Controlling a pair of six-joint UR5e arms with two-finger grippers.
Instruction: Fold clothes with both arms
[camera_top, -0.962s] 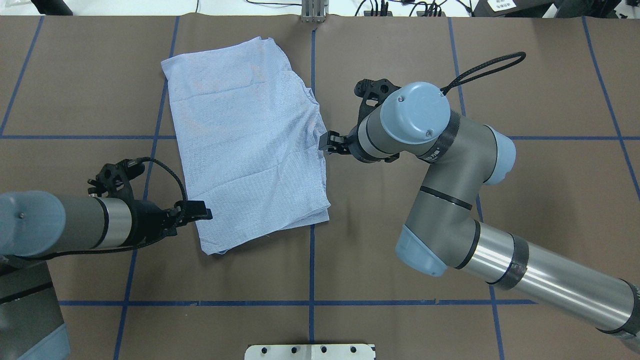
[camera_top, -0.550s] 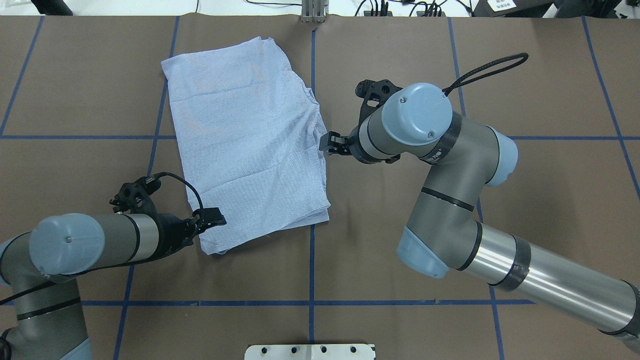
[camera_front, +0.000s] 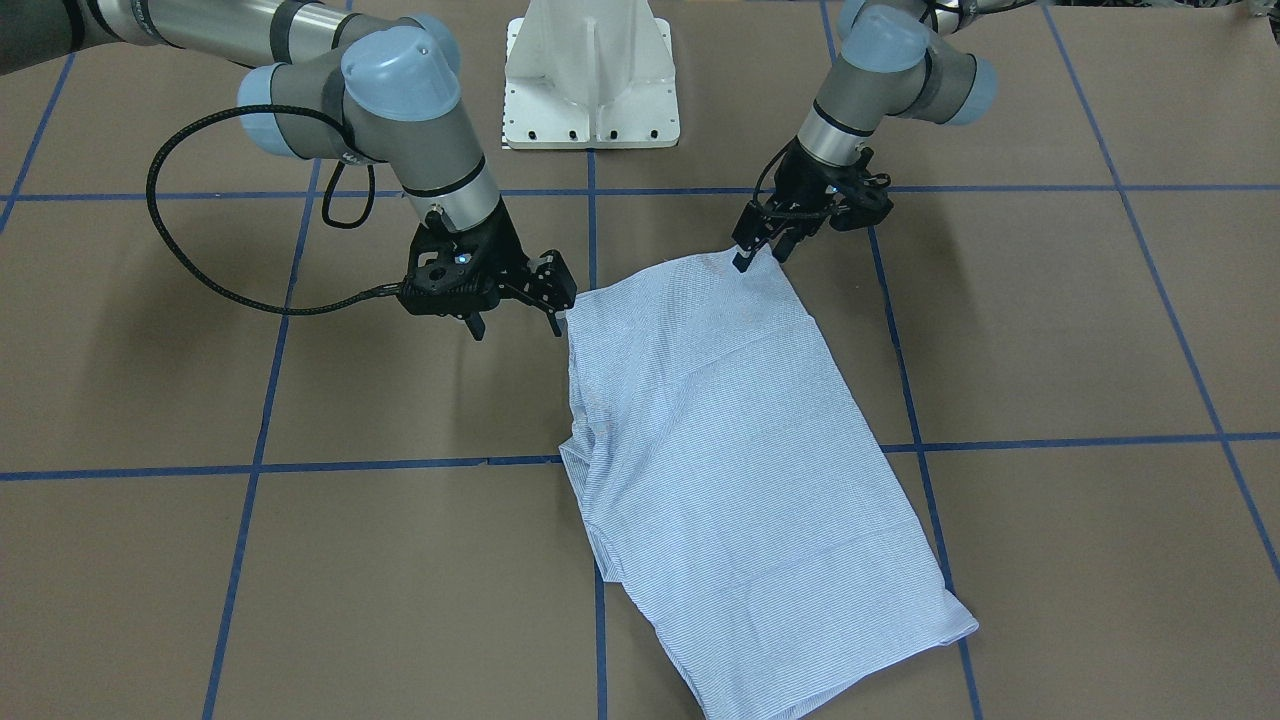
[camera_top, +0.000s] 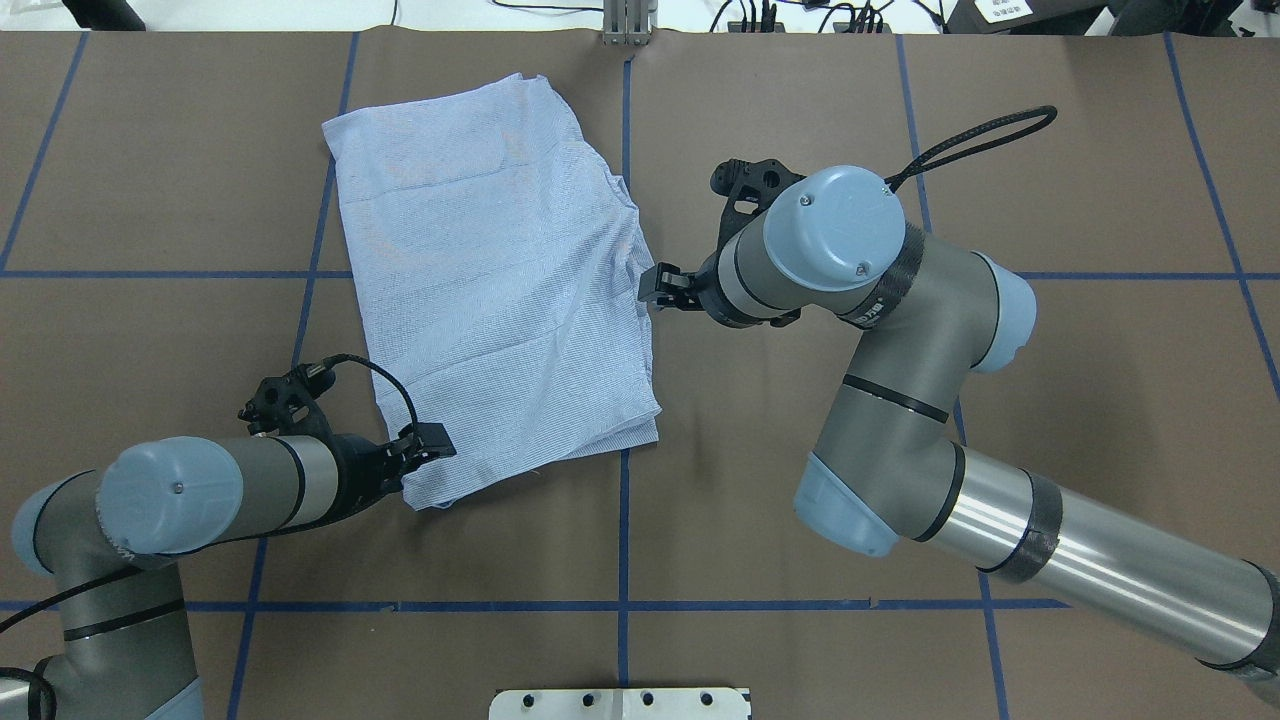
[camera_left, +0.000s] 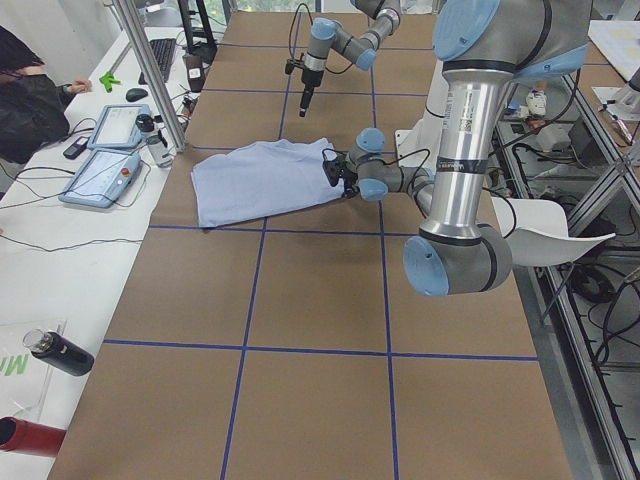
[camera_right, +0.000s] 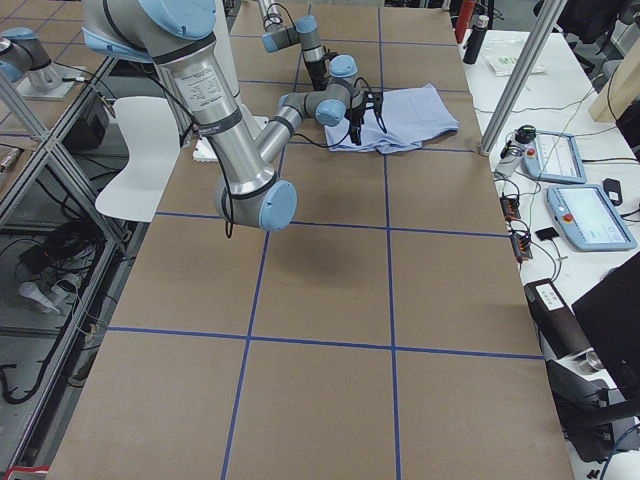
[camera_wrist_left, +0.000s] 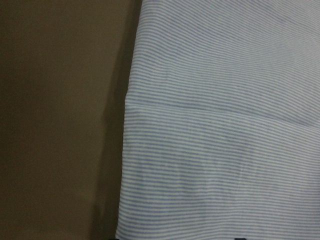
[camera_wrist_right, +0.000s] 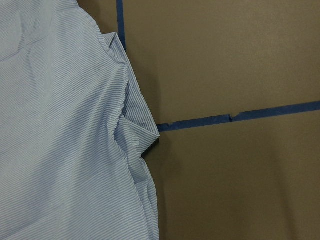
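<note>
The light blue-and-white striped shirt lies folded into a rough rectangle on the brown table, left of centre; it also shows in the front view. My left gripper is low at the shirt's near-left corner, its fingers apart, gripping nothing I can see; in the front view it stands at that corner. The left wrist view shows the striped cloth's edge and bare table up close. My right gripper is open and empty, hovering at the shirt's right edge, also seen in the front view. The right wrist view shows that rumpled edge.
The white pedestal base stands at the robot's side of the table. Blue tape lines grid the brown table cover. A metal bracket sits at the far edge. Tablets and a bottle lie on the side bench.
My left arm swung in and its gripper moved right and toward the robot, reaching the shirt's near-left corner. The right arm and the shirt have not moved.
</note>
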